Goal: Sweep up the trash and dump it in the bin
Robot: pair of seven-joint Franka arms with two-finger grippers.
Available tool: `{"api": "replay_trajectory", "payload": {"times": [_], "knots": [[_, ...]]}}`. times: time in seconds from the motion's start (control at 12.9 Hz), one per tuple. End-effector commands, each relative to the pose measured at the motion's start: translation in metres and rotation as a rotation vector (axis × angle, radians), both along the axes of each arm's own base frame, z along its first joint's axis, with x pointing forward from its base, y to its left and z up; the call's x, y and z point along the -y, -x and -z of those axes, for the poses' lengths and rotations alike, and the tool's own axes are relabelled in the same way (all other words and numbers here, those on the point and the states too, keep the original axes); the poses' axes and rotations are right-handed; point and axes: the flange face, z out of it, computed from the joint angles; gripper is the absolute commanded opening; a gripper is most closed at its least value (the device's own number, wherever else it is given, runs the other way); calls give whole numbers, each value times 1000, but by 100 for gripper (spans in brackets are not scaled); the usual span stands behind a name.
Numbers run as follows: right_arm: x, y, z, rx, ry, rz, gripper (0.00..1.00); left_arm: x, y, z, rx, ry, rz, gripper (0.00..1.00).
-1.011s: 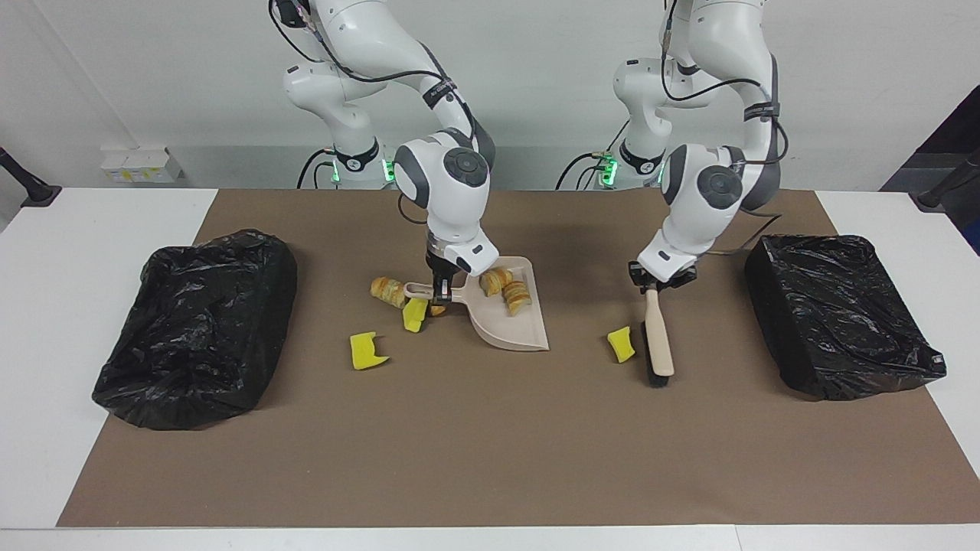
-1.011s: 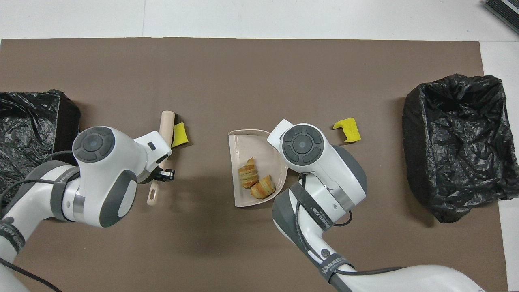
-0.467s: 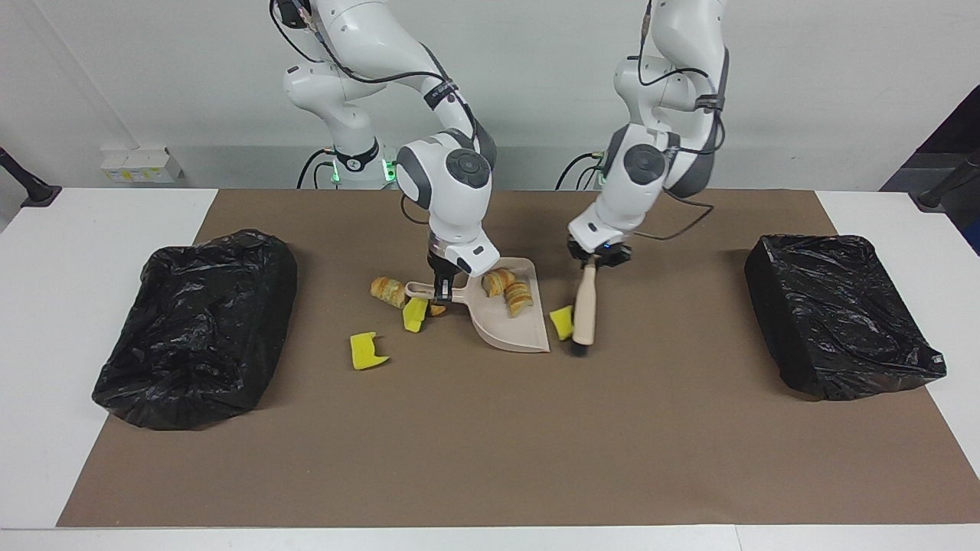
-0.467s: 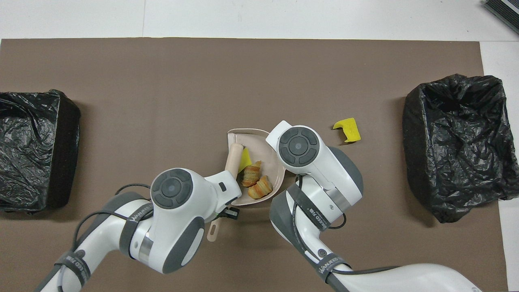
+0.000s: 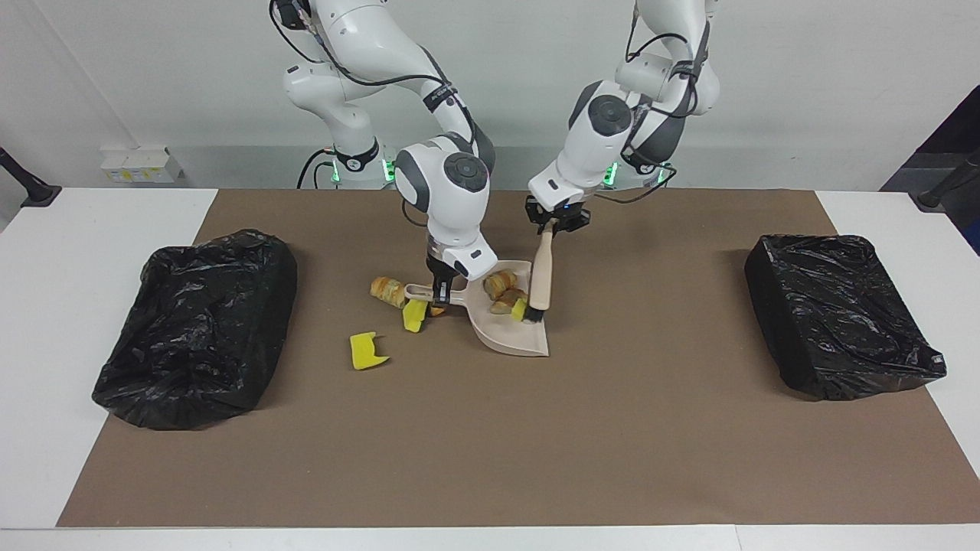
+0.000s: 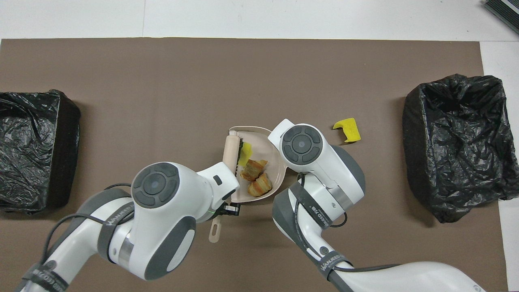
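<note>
My right gripper is shut on the handle of the beige dustpan, which rests on the brown mat. My left gripper is shut on the wooden brush, whose bristles stand inside the pan's mouth. In the pan lie two pastry pieces and a yellow sponge chunk against the bristles. More trash lies on the mat by the pan's handle: a pastry piece, a yellow chunk and another yellow chunk. In the overhead view the right gripper is hidden under its wrist.
Two bins lined with black bags stand on the mat, one at the right arm's end and one at the left arm's end. The brown mat stretches bare from the pan toward the table's edge away from the robots.
The left arm has swept the brush and a yellow chunk across the mat toward the right arm's end and into the dustpan, nudging the pastry pieces. The right gripper and pan stayed put.
</note>
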Motion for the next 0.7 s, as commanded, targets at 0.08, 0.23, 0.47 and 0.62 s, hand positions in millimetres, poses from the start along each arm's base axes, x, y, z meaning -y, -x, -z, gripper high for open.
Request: {"api": "replay_trajectory", "payload": {"times": [0.08, 0.23, 0.47, 0.62], "knots": [[10, -6, 2, 3, -21, 9, 0, -3, 6, -18, 2, -46, -38, 0], [12, -7, 1, 3, -21, -3, 0, 3, 16, -18, 0, -52, -45, 0], [20, -11, 0, 5, -30, -3, 0, 1, 39, -8, -24, -75, -25, 0], [23, -14, 1, -13, -114, 13, 0, -9, 31, -5, -28, -82, -107, 0]]}}
